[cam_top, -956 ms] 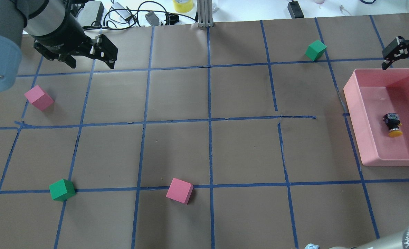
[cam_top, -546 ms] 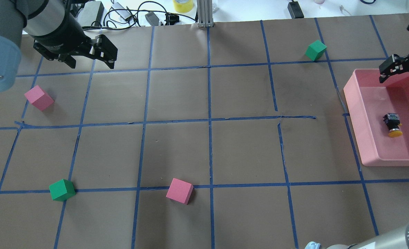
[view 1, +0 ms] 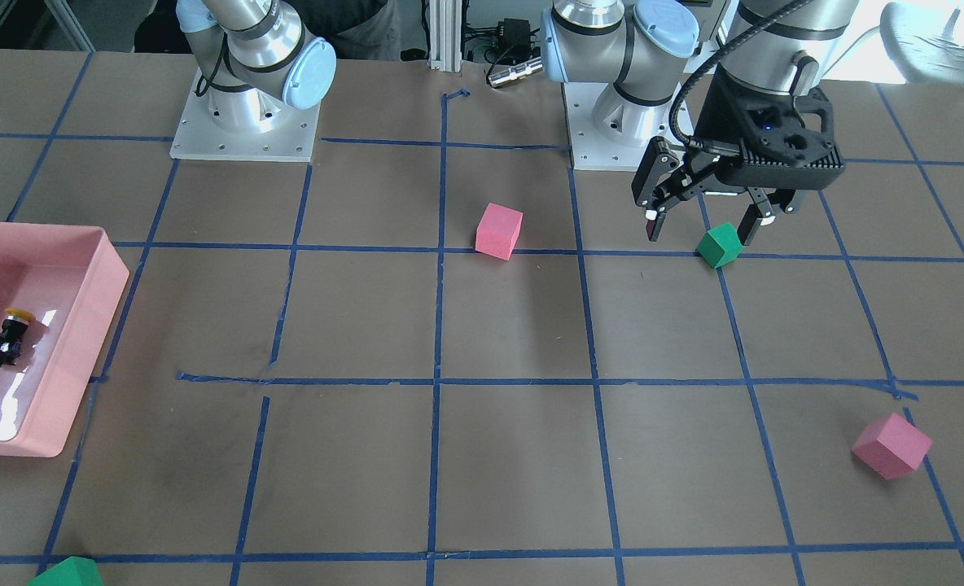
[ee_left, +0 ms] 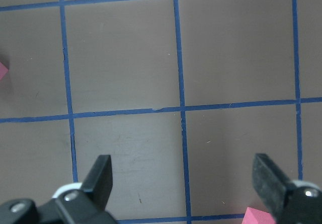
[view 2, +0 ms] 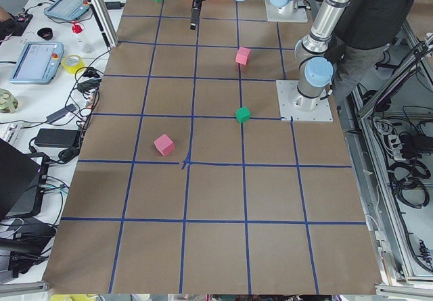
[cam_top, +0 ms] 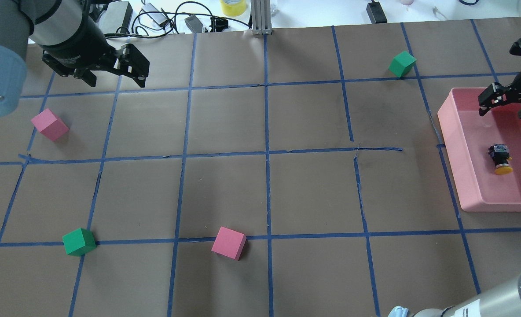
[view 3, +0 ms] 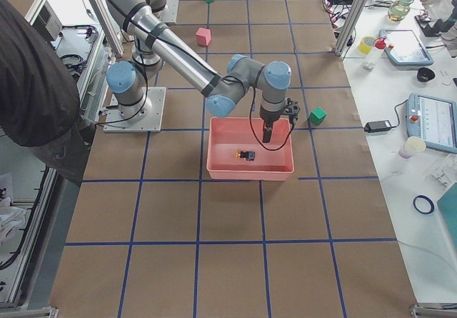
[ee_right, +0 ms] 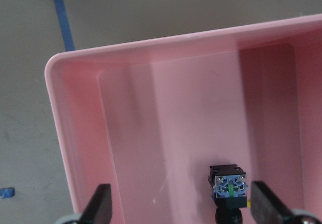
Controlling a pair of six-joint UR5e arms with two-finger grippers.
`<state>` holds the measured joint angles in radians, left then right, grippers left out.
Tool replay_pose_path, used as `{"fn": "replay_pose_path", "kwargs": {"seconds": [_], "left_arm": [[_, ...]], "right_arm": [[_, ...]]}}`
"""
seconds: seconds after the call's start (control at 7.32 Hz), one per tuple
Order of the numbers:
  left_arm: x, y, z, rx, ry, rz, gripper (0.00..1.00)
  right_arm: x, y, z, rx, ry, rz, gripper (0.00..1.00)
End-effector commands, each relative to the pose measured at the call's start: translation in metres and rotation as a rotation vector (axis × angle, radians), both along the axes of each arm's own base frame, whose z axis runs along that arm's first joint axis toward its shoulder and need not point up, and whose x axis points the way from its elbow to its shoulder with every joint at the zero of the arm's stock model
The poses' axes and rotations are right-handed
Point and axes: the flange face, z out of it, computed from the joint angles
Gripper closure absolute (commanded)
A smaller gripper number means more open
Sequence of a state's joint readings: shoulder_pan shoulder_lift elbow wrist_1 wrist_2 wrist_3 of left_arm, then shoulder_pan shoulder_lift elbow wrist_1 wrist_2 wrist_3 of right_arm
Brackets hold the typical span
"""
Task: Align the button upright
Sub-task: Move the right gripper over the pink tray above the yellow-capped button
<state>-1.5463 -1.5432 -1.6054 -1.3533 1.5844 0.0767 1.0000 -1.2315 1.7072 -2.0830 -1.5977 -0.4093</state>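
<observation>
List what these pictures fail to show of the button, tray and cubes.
Button: yellow cap lies below the right wrist view's bottom edge.
Tray: its right side is cut off by the overhead view's edge.
Green cube: mostly below the front-facing view's bottom edge.
Pink cube: only a corner shows at the left wrist view's bottom edge.

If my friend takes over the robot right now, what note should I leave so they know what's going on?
Left claw: open, empty, hanging over the table far from the tray.
Right claw: open, empty, over the far end of the pink tray, not touching the button.
Button: lying on its side on the tray floor, yellow cap pointing toward the robot.
Done: nothing gripped yet.
Left: probably lower the right claw, grab the button and stand it cap-up.
</observation>
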Motion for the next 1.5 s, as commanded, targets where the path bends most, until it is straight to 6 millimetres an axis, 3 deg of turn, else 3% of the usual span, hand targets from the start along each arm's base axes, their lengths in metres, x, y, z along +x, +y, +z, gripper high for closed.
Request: {"fn": "replay_pose_path", "kwargs": {"seconds": [0.0,0.41,1.37], "left_arm": [[0.000,0.000,0.000,-0.001,0.000,0.000,0.00],[0.000,0.000,0.000,0.000,-0.002,0.000,0.00],[0.000,0.000,0.000,0.000,-0.002,0.000,0.00]], "right_arm": [[-0.019,0.008,-0.019,0.017,-0.007,0.008,0.07],[-0.030,0.025,-0.052,-0.010,-0.044,0.037,0.07],[-0.032,0.038,-0.068,0.013,-0.066,0.033,0.06]]}}
